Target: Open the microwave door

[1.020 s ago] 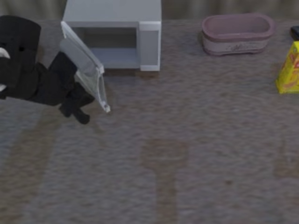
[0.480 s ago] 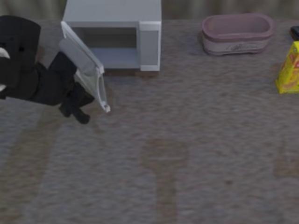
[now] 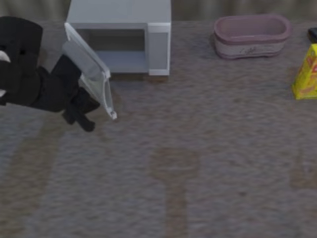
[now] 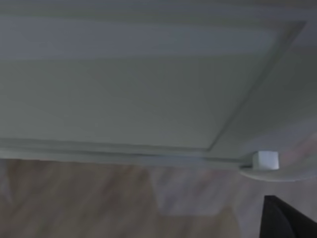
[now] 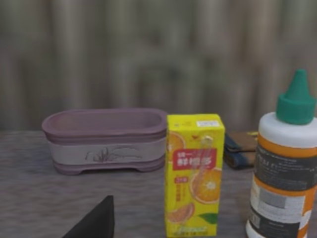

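My left claw (image 3: 84, 116) sits upper left of the frame, just left of the swung-out microwave door (image 3: 89, 69); its grip I cannot tell.

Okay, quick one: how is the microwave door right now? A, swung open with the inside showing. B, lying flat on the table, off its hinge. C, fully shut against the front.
A: the microwave door angles out from the microwave, baring its grey interior, with the left gripper beside the door.
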You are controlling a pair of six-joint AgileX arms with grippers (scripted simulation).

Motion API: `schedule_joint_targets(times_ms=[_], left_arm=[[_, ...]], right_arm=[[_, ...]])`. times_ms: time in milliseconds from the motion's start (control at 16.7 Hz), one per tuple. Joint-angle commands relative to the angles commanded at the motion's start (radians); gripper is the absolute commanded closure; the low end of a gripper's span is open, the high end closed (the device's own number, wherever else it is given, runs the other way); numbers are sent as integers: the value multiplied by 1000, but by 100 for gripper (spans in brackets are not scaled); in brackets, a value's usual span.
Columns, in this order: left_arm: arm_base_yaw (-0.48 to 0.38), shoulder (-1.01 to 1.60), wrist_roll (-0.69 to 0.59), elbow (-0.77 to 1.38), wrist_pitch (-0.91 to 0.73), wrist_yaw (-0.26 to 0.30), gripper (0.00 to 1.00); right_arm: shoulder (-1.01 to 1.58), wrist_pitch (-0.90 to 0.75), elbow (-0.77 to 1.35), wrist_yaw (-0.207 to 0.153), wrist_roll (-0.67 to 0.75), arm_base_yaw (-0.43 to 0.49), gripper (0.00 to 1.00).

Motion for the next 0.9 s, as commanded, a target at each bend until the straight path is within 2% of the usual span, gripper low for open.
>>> schedule_joint_targets(times_ms=[420, 900], left_arm=[[0, 0, 0, 0, 0, 0, 100], [0, 0, 0, 0, 0, 0, 40]], right_arm=[[0, 0, 0, 0, 0, 0, 0], [0, 0, 0, 0, 0, 0, 0]])
